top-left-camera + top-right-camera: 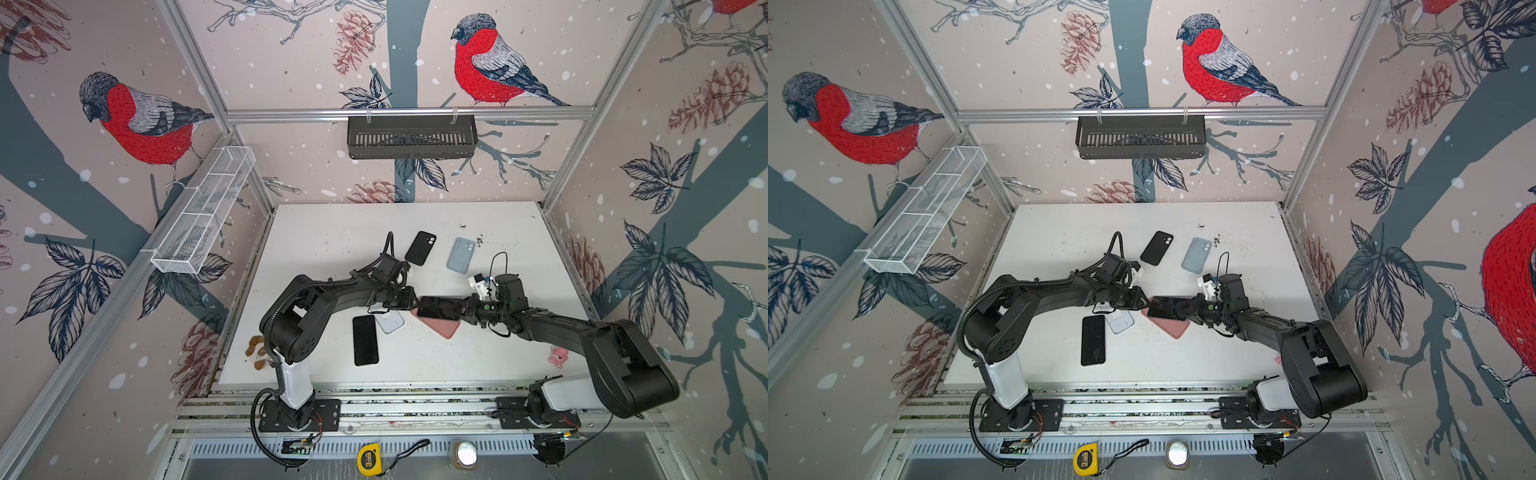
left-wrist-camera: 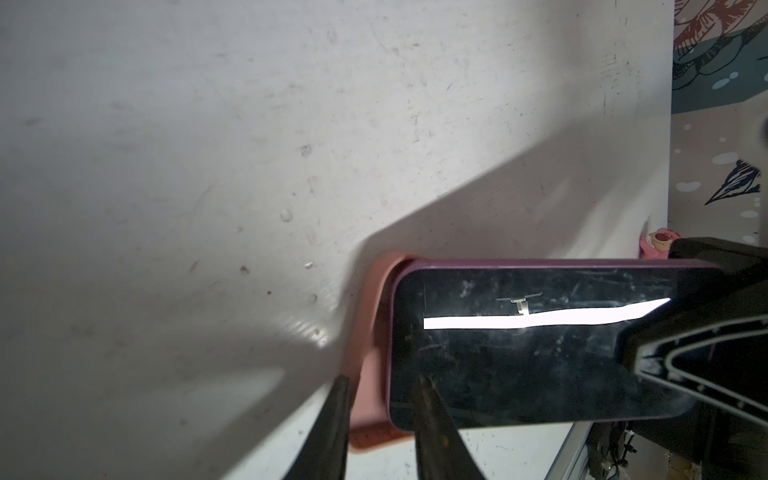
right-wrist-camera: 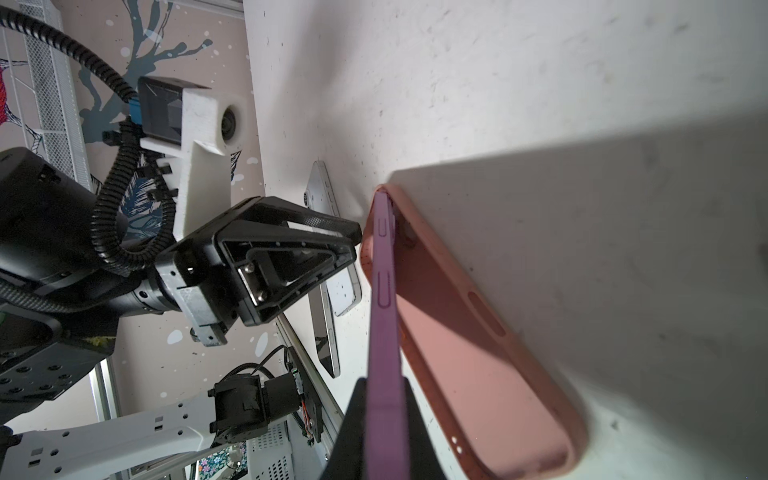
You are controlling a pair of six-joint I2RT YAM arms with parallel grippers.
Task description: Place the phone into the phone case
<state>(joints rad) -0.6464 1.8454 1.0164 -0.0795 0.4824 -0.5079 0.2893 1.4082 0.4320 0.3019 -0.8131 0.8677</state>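
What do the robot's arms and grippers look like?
Both arms, left arm and right arm, are black with a white lowest link. A black ribbed hose runs along the left one. A white printed bracket carries each wrist camera. The left gripper and right gripper have black, hollow triangular fingers.

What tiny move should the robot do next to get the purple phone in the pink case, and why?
I'd guess: lower the right tool so the purple phone swings down flat into the pink case. Its far end sits inside the case's rim, but the gripped end is tilted up. The left tool brackets that rim.
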